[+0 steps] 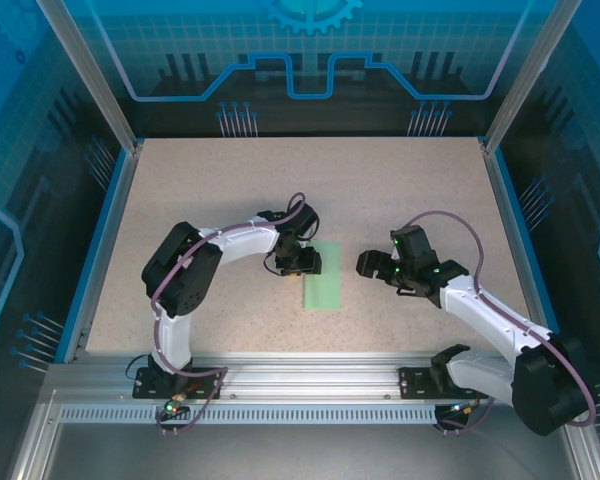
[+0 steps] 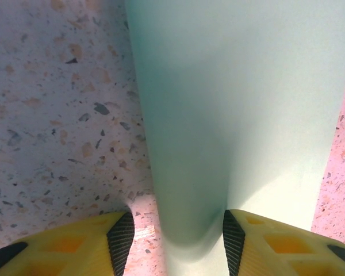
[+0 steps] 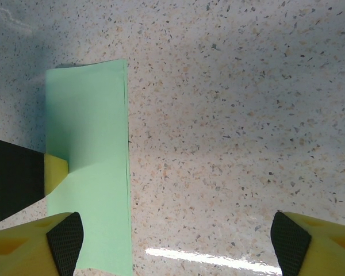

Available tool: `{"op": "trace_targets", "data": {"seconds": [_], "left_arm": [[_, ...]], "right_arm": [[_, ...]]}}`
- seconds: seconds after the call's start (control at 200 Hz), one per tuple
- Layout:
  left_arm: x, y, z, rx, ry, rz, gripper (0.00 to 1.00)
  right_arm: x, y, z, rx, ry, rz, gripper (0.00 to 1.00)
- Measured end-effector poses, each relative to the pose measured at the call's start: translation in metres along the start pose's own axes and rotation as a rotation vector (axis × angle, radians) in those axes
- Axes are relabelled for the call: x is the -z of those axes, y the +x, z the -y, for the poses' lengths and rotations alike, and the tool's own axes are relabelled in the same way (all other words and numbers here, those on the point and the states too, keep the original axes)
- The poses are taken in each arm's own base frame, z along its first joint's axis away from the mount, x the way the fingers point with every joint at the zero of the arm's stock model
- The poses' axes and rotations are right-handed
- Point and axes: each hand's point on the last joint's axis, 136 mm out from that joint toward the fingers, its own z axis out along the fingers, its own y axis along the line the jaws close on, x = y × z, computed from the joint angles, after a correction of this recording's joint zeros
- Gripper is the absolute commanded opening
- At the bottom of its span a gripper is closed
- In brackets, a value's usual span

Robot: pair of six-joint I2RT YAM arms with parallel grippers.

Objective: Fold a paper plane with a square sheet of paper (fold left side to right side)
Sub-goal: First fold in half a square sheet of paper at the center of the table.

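The square sheet of paper (image 1: 323, 280) lies doubled over into a narrow pale green rectangle at the table's middle. No paper plane is in view. My left gripper (image 1: 302, 262) sits low at the sheet's left edge, about midway along it. In the left wrist view the rounded, puffed fold (image 2: 190, 172) runs between the left gripper's (image 2: 178, 238) parted pads. The right pad touches it and bare table shows beside the left pad. My right gripper (image 1: 370, 265) hovers wide open over bare table just right of the sheet (image 3: 92, 144), with nothing between its fingers (image 3: 66, 236).
The speckled tabletop (image 1: 230, 190) is ringed by a blue rim (image 1: 100, 250) and glass walls. A metal rail (image 1: 310, 375) carrying both arm bases runs along the near edge. The left gripper's yellow fingertip (image 3: 54, 171) rests on the sheet in the right wrist view.
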Motion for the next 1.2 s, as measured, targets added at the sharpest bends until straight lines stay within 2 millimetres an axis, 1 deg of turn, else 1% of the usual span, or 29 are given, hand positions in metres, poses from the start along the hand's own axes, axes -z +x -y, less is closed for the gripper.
{"op": "trace_targets", "data": {"seconds": [0.965,1.2], "left_arm": [[-0.0011,0.0003,0.0005,0.003,-0.006,-0.014,0.52],[-0.0012,-0.0003,0.0010,0.006,-0.012,-0.023,0.54]], "right_arm": [[0.0000,0.0007,-0.0008,0.000,-0.005,-0.004,0.90],[-0.0006,0.0013,-0.0007,0.000,-0.005,-0.008,0.90]]}}
